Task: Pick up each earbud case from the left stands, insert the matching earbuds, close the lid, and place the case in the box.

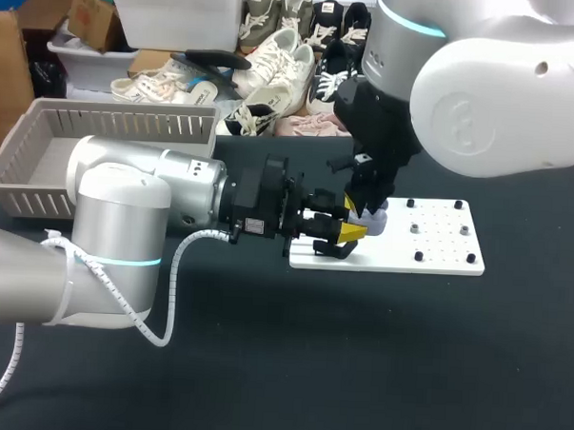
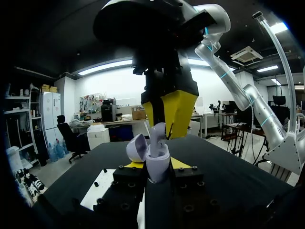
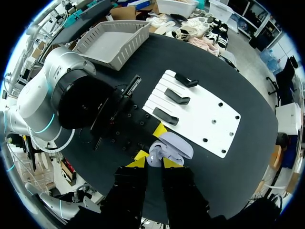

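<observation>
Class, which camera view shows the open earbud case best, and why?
The left wrist view: the case shows side-on, lid open, earbud poking out. The head view shows only a sliver of it; the right wrist view shows only its top.

silver left arm (image 1: 126,198), white right arm (image 1: 492,100), cyan rings (image 1: 123,261), coiled cable (image 1: 175,267), yellow fingertips (image 2: 181,107)

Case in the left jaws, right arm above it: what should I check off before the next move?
1. Case gripped from both sides by left jaws: ok.
2. Lid swung open: ok.
3. Earbud held in right jaws, over the case: ok.
4. Earbud fully seated in case: cannot tell.
5. Box open-topped, behind left arm: ok.
</observation>
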Motion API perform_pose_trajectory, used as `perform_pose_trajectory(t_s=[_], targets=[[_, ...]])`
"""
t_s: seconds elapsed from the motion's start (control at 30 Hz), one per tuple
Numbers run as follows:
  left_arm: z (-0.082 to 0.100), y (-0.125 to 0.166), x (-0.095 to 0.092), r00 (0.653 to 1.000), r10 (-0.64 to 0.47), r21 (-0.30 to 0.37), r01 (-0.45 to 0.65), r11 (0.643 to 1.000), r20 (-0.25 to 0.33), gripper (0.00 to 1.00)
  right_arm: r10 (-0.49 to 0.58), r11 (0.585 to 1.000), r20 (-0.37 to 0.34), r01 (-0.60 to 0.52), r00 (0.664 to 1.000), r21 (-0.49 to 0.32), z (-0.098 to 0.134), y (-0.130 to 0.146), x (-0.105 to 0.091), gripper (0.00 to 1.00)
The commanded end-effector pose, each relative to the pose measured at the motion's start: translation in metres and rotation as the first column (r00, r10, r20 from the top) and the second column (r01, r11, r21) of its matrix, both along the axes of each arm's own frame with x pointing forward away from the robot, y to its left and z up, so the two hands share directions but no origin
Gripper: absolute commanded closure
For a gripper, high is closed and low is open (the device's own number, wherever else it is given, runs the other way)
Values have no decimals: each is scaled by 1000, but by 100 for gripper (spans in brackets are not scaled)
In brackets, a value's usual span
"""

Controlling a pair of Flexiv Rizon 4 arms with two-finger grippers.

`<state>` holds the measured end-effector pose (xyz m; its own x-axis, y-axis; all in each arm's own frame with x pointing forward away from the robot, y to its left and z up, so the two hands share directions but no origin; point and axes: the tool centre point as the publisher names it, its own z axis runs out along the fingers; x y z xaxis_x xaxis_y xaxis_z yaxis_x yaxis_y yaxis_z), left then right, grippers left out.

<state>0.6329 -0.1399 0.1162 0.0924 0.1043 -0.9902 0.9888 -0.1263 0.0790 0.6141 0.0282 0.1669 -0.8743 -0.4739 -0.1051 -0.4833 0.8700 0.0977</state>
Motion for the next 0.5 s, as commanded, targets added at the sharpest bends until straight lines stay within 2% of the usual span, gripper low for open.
perform_pose_trajectory(t_s=[0.03,0.5], targets=[[0,0,1,1000,-2,0,2,1000,0,100,-3,1000,1,3,1000,2,-2,0,-1,100],[0,0,1,1000,-2,0,2,1000,0,100,-1,1000,-16,1,1000,-8,-8,3,2,100]])
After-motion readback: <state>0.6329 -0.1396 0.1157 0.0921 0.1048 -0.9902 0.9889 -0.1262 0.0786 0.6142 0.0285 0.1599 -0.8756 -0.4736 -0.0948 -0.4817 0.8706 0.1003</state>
